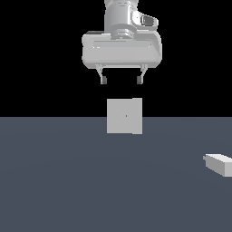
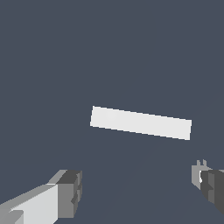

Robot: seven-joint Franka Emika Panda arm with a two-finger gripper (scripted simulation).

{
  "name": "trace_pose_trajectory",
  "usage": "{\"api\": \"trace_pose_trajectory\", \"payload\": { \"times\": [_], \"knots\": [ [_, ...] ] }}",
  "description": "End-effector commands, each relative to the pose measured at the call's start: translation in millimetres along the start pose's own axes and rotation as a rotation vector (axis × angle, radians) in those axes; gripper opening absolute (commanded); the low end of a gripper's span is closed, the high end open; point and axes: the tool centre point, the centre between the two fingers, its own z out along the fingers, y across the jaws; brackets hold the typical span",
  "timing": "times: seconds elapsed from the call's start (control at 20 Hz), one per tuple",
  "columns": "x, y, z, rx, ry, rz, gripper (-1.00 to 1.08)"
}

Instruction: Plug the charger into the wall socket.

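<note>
The wall socket (image 1: pixel 124 122) is an upright light grey square plate with a tiny dot at its centre, standing on the dark floor mid-scene. In the wrist view the wall socket (image 2: pixel 141 123) top edge shows, as a pale strip. My gripper (image 1: pixel 121 81) hangs high, directly above the plate, open and holding nothing. The same gripper (image 2: pixel 140 188) appears in the wrist view with its fingers wide apart. The charger (image 1: pixel 219 164), a small pale block with a short stub on the end toward the exterior view's left, lies on the floor at the exterior view's far right, partly cut off by the frame.
A flat dark grey-blue floor (image 1: pixel 68 181) spreads under everything, with a black background behind the plate. Nothing besides the plate and the block stands on the floor.
</note>
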Motion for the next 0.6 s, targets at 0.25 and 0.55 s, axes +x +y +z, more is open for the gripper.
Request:
{"api": "trace_pose_trajectory", "payload": {
  "times": [0.25,0.55],
  "knots": [
    [-3,4,3,0.0,0.004,-0.001,1.0],
    [-13,20,14,0.0,0.022,-0.003,1.0]
  ]
}}
